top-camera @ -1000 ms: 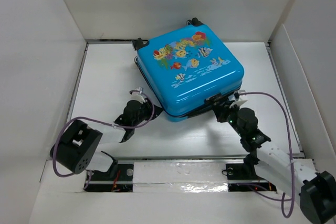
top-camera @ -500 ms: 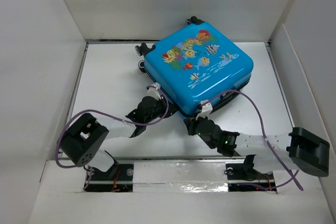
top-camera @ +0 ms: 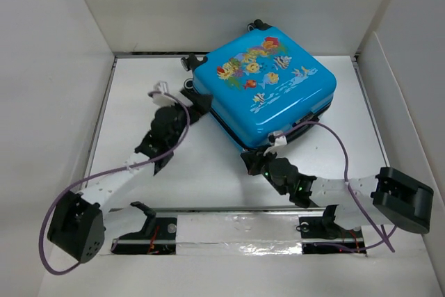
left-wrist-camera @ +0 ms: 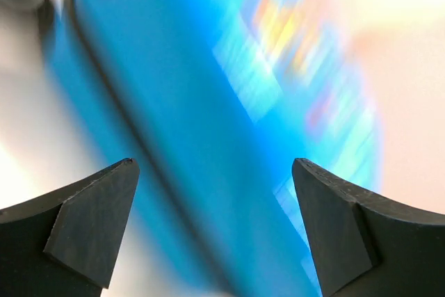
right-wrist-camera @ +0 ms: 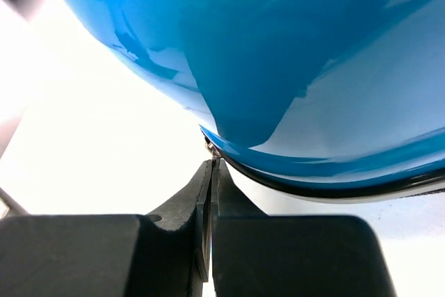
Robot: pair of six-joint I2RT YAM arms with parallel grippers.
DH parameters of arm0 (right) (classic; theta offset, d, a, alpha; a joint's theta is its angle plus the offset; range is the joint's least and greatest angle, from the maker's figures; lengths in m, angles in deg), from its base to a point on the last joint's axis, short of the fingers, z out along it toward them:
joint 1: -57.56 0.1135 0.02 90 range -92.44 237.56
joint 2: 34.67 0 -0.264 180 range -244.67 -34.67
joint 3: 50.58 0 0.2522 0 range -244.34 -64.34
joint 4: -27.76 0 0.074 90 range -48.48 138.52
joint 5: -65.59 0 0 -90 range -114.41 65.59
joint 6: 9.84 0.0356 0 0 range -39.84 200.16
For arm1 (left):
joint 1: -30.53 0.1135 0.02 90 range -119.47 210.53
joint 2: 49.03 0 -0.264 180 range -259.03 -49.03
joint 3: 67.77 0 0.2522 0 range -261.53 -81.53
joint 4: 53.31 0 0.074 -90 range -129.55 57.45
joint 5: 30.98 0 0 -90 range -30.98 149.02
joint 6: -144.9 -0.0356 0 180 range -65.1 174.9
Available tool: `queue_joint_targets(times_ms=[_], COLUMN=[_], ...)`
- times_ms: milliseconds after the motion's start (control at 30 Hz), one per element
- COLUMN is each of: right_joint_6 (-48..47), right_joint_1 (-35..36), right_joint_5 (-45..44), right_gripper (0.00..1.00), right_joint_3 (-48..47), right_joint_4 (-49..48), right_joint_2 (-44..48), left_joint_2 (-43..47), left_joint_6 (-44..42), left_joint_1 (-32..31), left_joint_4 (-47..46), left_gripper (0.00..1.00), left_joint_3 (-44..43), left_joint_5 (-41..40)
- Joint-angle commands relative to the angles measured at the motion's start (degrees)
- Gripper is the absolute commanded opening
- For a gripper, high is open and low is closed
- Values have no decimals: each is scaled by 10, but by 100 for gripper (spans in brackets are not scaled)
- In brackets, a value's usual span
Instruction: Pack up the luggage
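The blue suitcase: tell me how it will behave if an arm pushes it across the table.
The luggage has a glossy moulded shell, so it is probably stiff and slippery to grip. It lies flat on its broad side, so a push would likely slide or pivot it, not tip it. Its wheels stick out sideways, so rolling seems unlikely.

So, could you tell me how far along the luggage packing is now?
Done: the luggage lies flat on the table, lid up. In hand: the right fingers are shut at its near-corner seam, perhaps on a zipper pull; the left fingers stand open by its left side, holding nothing. Left: zipping up, if the seam is unzipped; I cannot tell.
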Motion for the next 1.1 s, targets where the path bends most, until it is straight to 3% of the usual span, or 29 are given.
queue_joint_targets(times_ms=[0,133,167,200,367,500,800,900,1000,1067], right_joint_6=[4,-5,-6,-8,-11,-9,-4,1,3,1], right_joint_1=[-4,-4,-4,-4,-4,-4,-4,2,7,7], right_joint_5=[30,45,47,48,54,57,69,69,68,63], right_gripper=[0,0,0,0,0,0,0,0,0,0], right_joint_3=[5,0,-1,-2,-4,-4,-3,-2,-1,-1], right_joint_4=[-56,-39,-36,-36,-40,-45,-61,-62,-61,-54], right_joint_2=[23,34,34,31,21,14,-3,-2,-1,6], left_joint_2=[-17,-148,-182,-247,-386,-459,-541,-553,-550,-537], left_joint_6=[11,9,-1,-24,-65,-74,-31,-9,16,46], left_joint_1=[57,152,171,171,190,196,201,201,206,206], left_joint_4=[-1,79,104,134,252,299,278,231,178,100], left_gripper=[94,97,97,98,99,99,99,93,76,44], left_joint_3=[-119,-258,-336,-378,-550,-617,-673,-661,-624,-560], left_joint_5=[-74,16,32,42,68,80,152,175,205,217])
